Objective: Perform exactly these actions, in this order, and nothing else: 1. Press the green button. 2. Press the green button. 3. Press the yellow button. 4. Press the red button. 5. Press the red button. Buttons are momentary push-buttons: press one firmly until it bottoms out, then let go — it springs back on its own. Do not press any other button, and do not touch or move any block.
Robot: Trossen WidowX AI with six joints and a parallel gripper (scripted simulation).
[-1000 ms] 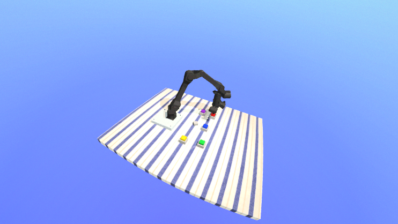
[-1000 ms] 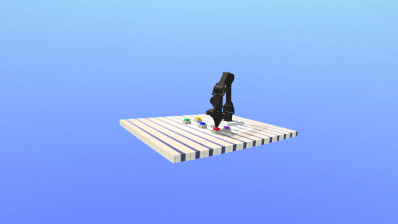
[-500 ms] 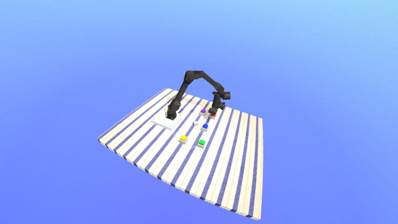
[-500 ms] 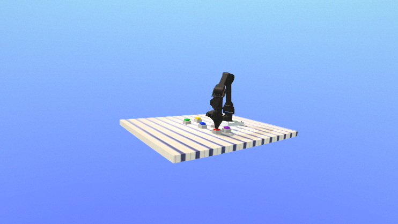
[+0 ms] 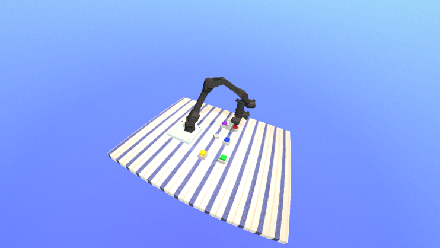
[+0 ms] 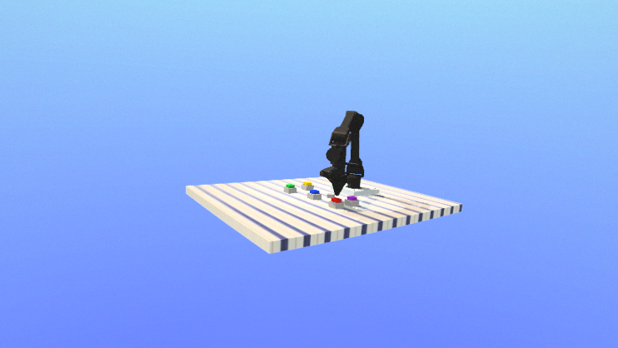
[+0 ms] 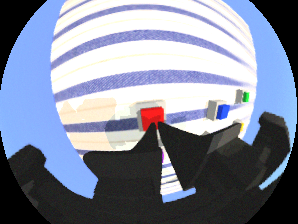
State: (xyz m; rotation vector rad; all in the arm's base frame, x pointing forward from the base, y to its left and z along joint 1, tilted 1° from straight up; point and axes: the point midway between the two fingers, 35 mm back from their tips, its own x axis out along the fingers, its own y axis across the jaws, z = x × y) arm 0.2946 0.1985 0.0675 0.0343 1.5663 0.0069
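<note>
The striped tabletop [image 5: 258, 184] [image 6: 241, 203] [image 7: 155, 55] is surmounted by a black six-joint arm [image 5: 200, 99] [image 6: 355, 144], mounted on a white base plate [image 5: 179, 135] [image 6: 372, 190]. The gripper [image 5: 235, 123] [image 6: 337, 194] [image 7: 156, 124] is positioned just above the red button [image 5: 235, 126] [image 6: 336, 200] [image 7: 152, 117], its fingers together with nothing held. The green button [image 5: 223, 157] [image 6: 290, 186] [image 7: 246, 97] and yellow button [image 5: 202, 152] [image 6: 307, 183] [image 7: 242, 127] are located well apart from the gripper.

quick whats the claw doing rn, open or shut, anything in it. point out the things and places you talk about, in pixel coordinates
Black two-fingered claw [image 5: 235, 123] [image 6: 337, 194] [image 7: 156, 124]: closed, holding nothing, tips just above the square red push-button [image 5: 235, 126] [image 6: 336, 200] [image 7: 152, 117].
</note>
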